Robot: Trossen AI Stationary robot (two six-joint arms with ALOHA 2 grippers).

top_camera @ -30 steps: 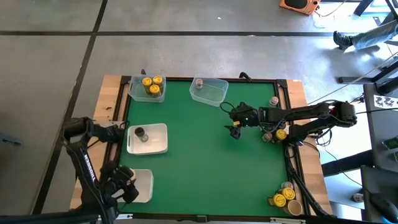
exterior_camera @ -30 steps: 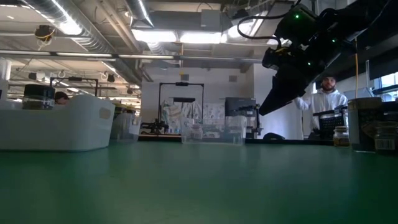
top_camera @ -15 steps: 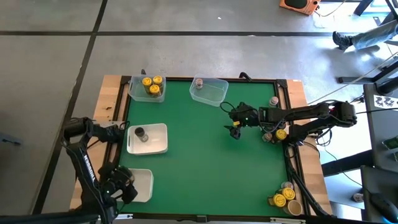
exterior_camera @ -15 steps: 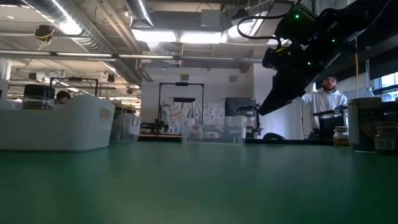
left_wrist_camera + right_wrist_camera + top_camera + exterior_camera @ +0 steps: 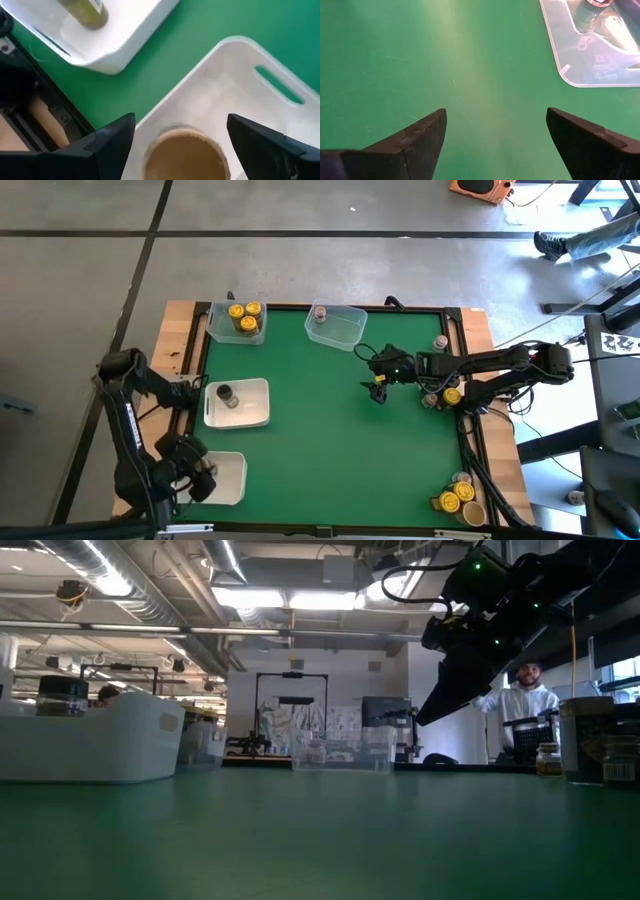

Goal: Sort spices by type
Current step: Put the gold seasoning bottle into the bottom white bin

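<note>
A jar with a wide tan lid (image 5: 185, 152) stands in the near-left white tray (image 5: 250, 95), its lid facing up. My left gripper (image 5: 181, 120) hangs open above it, one finger on each side, touching nothing; in the high view the gripper (image 5: 198, 477) covers the jar. My right gripper (image 5: 378, 388) hangs open over the bare green mat, mid-table toward the right. A dark-lidded jar (image 5: 227, 393) stands in the second white tray (image 5: 255, 405). Yellow-lidded jars (image 5: 242, 312) fill the far-left clear tub. A grey-pink-lidded jar (image 5: 321, 313) sits in the other clear tub (image 5: 345, 330).
More jars stand by the right frame edge (image 5: 445, 393) and in the near right corner (image 5: 458, 498). The table's black frame (image 5: 466, 430) rings the green mat, whose middle (image 5: 320, 430) is open. A person (image 5: 525, 700) stands behind the table in the low view.
My left arm has lifted, and its gripper has risen above the near-left tray and drawn slightly toward the table's left edge. My right arm has kept still.
</note>
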